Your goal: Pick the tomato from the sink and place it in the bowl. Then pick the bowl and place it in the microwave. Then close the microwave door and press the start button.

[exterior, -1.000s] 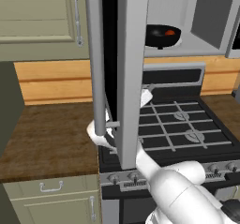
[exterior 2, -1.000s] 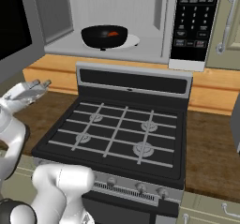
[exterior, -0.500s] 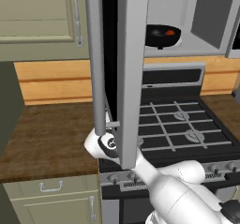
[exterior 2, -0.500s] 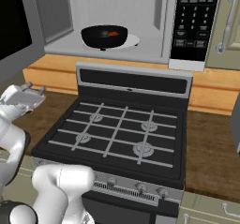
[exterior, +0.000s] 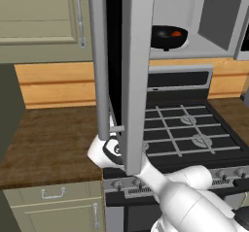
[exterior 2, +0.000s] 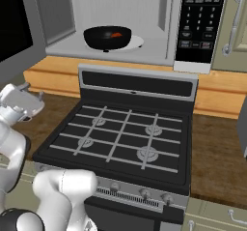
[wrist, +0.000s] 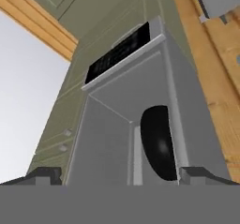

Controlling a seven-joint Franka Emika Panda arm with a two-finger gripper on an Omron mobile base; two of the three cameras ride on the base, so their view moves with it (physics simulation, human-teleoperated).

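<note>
Hand view shows pincer (wrist: 115, 174) spread, holding nothing; bowl (exterior 2: 107, 36) with tomato (exterior 2: 116, 34) sits inside microwave (exterior 2: 120, 12).

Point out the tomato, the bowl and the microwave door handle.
tomato (exterior 2: 116, 34), right base view, its red top.
bowl (exterior 2: 103, 39), right base view, its black front wall.
microwave door handle (exterior: 98, 61), left base view, mid bar.

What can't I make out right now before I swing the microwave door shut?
- Hand: in the left base view the microwave door stands in front of it. In the right base view it is too small to tell open from shut.
- Tomato: the bowl rim hides most of it, leaving a red sliver.
- Keypad: labels too small to pick out the start button.
- Hand view: the bowl's dark side shows, not its contents.
</note>
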